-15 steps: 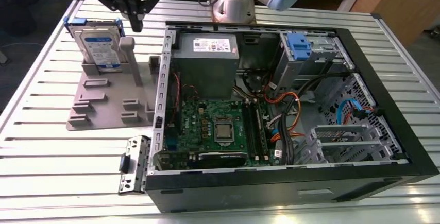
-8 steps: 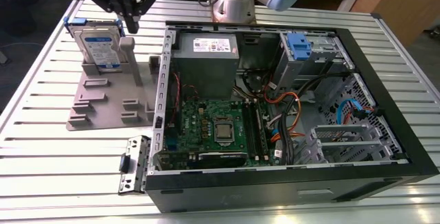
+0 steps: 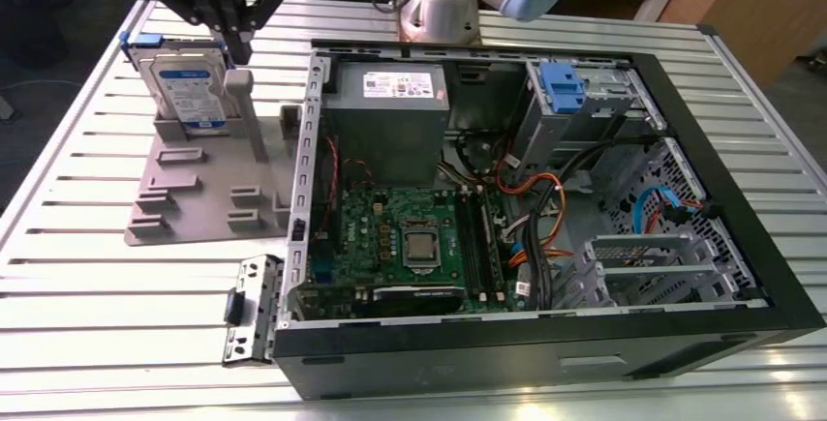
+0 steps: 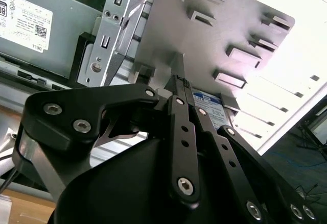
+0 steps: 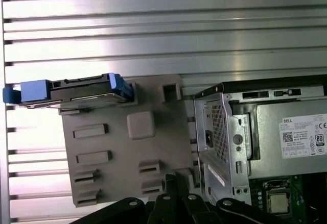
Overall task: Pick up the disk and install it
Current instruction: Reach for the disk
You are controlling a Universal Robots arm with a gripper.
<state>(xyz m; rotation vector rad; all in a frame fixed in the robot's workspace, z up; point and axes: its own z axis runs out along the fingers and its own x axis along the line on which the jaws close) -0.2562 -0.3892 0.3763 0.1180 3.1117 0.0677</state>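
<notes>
The disk (image 3: 188, 87) stands on edge in a slot at the far end of a grey holder plate (image 3: 207, 194), on the exterior view's left. It is silver with a blue-and-white label and blue rails. My gripper (image 3: 242, 51) hangs just above the holder, beside the disk's upper corner on the exterior view's right, its black fingers drawn together to a point and holding nothing. In the first wrist view the disk (image 5: 76, 92) shows edge-on at the holder's (image 5: 127, 147) corner, apart from the fingertips (image 5: 176, 183). In the second wrist view the gripper (image 4: 180, 83) points at the holder (image 4: 204, 40), with the disk's label (image 4: 212, 106) beyond it.
An open black computer case (image 3: 517, 53) fills the middle and the exterior view's right, holding a grey power-supply box (image 3: 387, 102), a motherboard (image 3: 401, 237) and a metal cage with a blue tab (image 3: 559, 82). A loose metal bracket (image 3: 252, 310) lies by the case. The arm's base (image 3: 440, 15) stands behind.
</notes>
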